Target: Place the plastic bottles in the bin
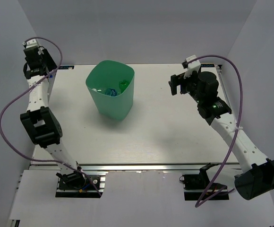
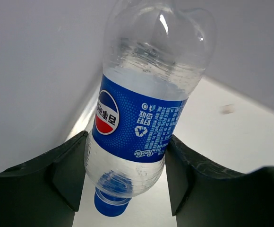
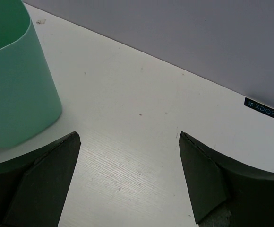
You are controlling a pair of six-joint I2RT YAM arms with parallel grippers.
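A clear plastic bottle point(image 2: 141, 118) with a blue Pepsi label and a blue cap sits between my left gripper's point(image 2: 127, 175) fingers, cap end nearest the wrist; both pads touch its sides. In the top view the left gripper point(image 1: 38, 61) is at the table's far left back corner by the wall, and the bottle is hidden there. The mint-green bin point(image 1: 110, 90) stands at the back centre, with blue and green bottles point(image 1: 112, 90) inside. My right gripper point(image 1: 175, 85) is open and empty, to the right of the bin point(image 3: 14, 80), above bare table point(image 3: 130, 156).
White walls close in the table at the back and on both sides. A metal rail point(image 1: 141, 168) runs along the front edge by the arm bases. A small XDOF label point(image 3: 261, 109) sits at the back right edge.
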